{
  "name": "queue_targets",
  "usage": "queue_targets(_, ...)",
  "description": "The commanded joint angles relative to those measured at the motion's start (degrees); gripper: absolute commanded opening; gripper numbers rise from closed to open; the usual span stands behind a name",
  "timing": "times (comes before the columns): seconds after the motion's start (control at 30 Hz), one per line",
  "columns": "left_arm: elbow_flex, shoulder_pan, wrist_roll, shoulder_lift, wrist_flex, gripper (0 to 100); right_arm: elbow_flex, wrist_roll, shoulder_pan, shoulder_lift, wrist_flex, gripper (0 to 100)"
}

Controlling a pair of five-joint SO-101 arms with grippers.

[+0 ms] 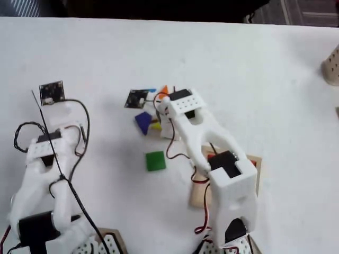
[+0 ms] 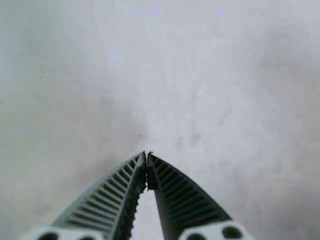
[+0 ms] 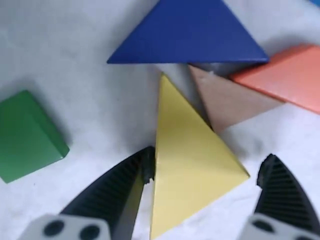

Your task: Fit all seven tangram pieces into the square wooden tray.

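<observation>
The right gripper [image 3: 209,160] is spread wide around the yellow triangle [image 3: 187,160], one finger touching its edge, the other standing clear of its corner. Taking the gripper's reach as twelve o'clock, the blue triangle [image 3: 187,32] sits at twelve. A pale wooden triangle [image 3: 227,100] and an orange piece [image 3: 285,80] lie side by side at one, and the green square [image 3: 27,132] is out at ten.

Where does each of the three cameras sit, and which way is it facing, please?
High view: fixed above the table, looking down; shows the left arm and the right arm, the latter over the wooden tray.
Left wrist view: on the left wrist, facing the white table; the left gripper is shut.
Right wrist view: on the right wrist, facing down; the right gripper is open around the yellow triangle.
Shared: high and right wrist views both show the green square and blue triangle.
</observation>
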Motion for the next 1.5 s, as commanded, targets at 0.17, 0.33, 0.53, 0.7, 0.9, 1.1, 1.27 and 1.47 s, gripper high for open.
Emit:
queue_targets(0.17,-2.6,-0.3,-0.2,-0.5,-1.4,2,-2.1,-2.0,2.6,-0.1,1.1,31.9)
queue_targets(0.33,-2.6,-0.3,-0.2,-0.5,-1.4,2,-2.1,-1.8,2.7,0.0,1.2,31.8)
queue_targets(0.53,-2.6,-0.3,-0.2,-0.5,-1.4,2,-2.1,-1.9,2.7,0.0,1.2,22.5)
queue_targets(0.7,-2.6,-0.3,-0.2,-0.4,-1.4,2,-2.1,-2.1,2.6,0.0,1.2,18.5)
queue_targets(0.9,-2.7,-0.3,-0.2,-0.4,-1.4,2,-2.1,-2.7,2.6,0.0,1.2,18.3)
queue_targets(1.1,-2.8,-0.3,-0.2,-0.4,-1.4,2,-2.2,-6.5,2.8,-0.5,0.9,18.3)
queue_targets(1.27,-2.8,-0.3,-0.2,-0.4,-1.5,2,-8.1,-9.9,5.2,-0.7,4.5,18.3)
queue_targets(1.47,-2.9,-0.5,-0.2,-0.4,-1.5,2,-17.0,-14.9,6.3,-0.3,13.1,18.3)
